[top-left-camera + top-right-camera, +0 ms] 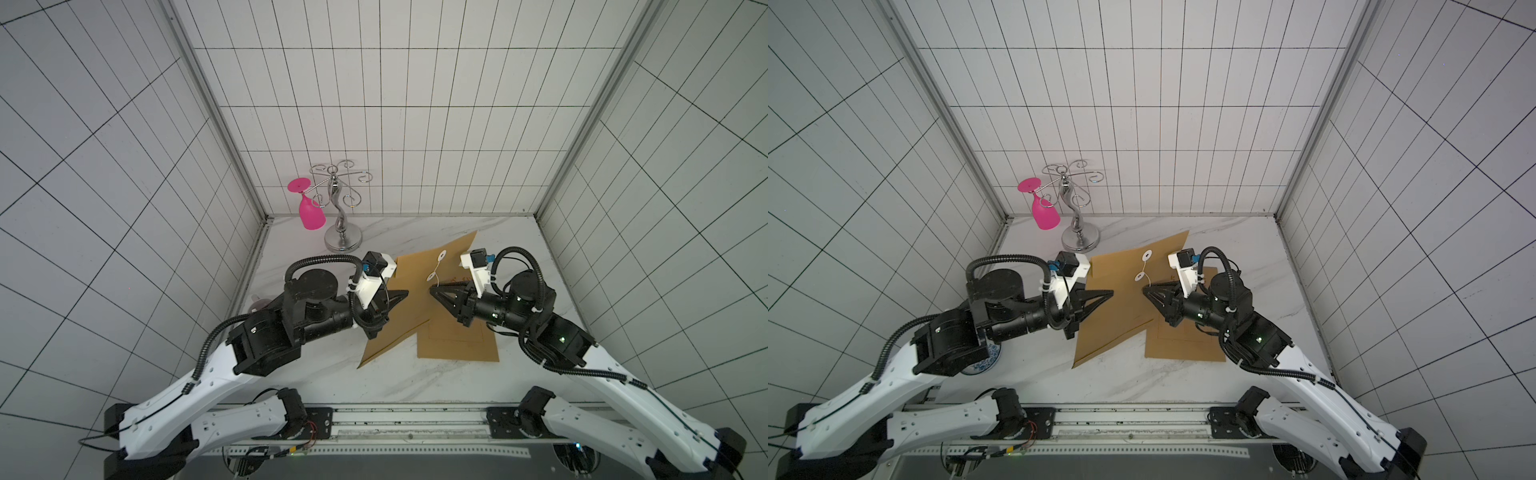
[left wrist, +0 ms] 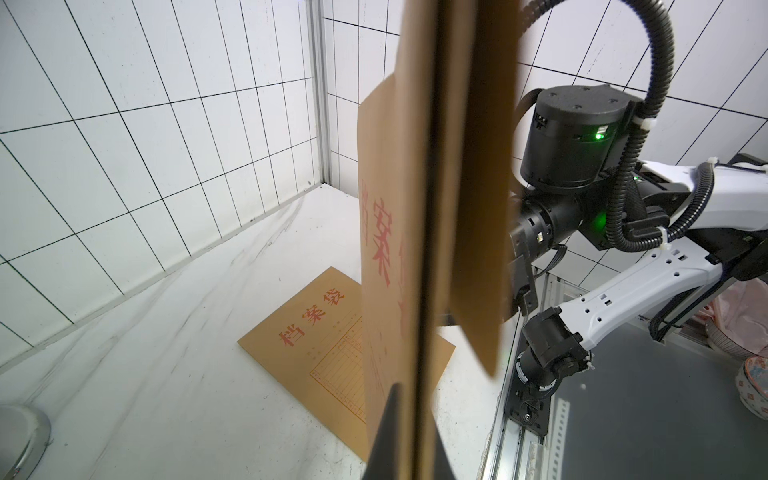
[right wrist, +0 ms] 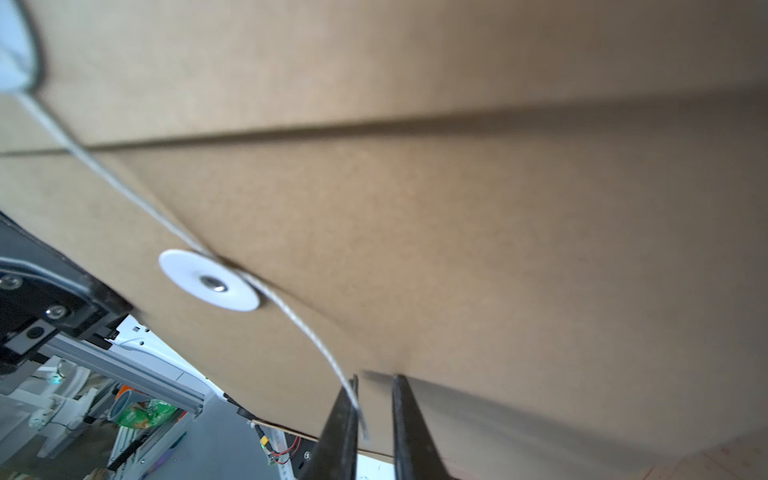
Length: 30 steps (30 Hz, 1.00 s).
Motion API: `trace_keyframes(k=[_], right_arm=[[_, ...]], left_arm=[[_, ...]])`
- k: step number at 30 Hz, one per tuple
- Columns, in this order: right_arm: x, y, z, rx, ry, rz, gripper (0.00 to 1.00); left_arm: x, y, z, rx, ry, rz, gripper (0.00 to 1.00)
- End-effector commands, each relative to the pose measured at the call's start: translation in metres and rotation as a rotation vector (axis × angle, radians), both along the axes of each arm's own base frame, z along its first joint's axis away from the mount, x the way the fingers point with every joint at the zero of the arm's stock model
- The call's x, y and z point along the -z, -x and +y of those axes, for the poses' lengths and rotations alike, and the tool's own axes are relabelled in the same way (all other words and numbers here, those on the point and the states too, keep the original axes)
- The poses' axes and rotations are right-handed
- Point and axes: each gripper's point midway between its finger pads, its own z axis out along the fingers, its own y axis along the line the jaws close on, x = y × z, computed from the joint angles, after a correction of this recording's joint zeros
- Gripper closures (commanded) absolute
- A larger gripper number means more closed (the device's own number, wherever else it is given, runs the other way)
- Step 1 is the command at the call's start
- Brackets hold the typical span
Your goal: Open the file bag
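your left gripper (image 1: pixel 405 293) is pressed shut on the edge of the file bag (image 1: pixel 415 266), which is lifted and tilted above the table (image 1: pixel 374 384). in the left wrist view the bag stands edge-on. a dark finger (image 2: pixel 386 436) shows on each side of the paper. the same sheet hides your right gripper (image 1: pixel 432 289) from that camera, and also part of a second file bag (image 2: pixel 316 328) lying flat on the table. in both top views the right gripper sits just beside the lower white disc (image 1: pixel 432 275). its own wrist view shows its fingers (image 3: pixel 343 419) a narrow gap apart, with the string (image 3: pixel 291 316) running into that gap against one finger. blur keeps you from telling whether the string is gripped. the upper disc (image 3: pixel 12 45) is cut off at the frame edge.
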Motion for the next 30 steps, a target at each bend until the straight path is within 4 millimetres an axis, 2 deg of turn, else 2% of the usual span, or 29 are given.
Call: trace_keyframes(k=[1,2,8,14,21,26,30], right_arm=[[-0.027,0.001,-0.002,0.019,-0.041,-0.061,0.96],[-0.026,0.001,-0.004,0.028,-0.033,-0.058,1.00],[-0.020,-0.004,-0.027,0.145,0.041,-0.033,1.00],[-0.029,0.001,-0.039,0.167,0.103,-0.032,1.00],[-0.043,0.008,-0.016,0.086,0.157,-0.059,1.00],[-0.056,0.029,0.013,-0.009,0.174,-0.119,1.00],[-0.049,0.043,0.032,-0.061,0.196,-0.142,1.00]], left_arm=[[-0.012,-0.002,0.001,-0.016,0.044,-0.027,1.00],[-0.009,-0.004,0.001,-0.032,0.038,-0.027,1.00],[0.016,-0.023,0.007,-0.136,-0.012,-0.042,1.00],[0.033,-0.030,0.005,-0.167,0.006,-0.034,1.00],[0.042,-0.030,-0.001,-0.157,0.038,-0.016,1.00],[0.045,-0.037,0.002,-0.201,0.064,-0.003,1.00],[0.041,-0.038,0.002,-0.214,0.105,0.007,1.00]])
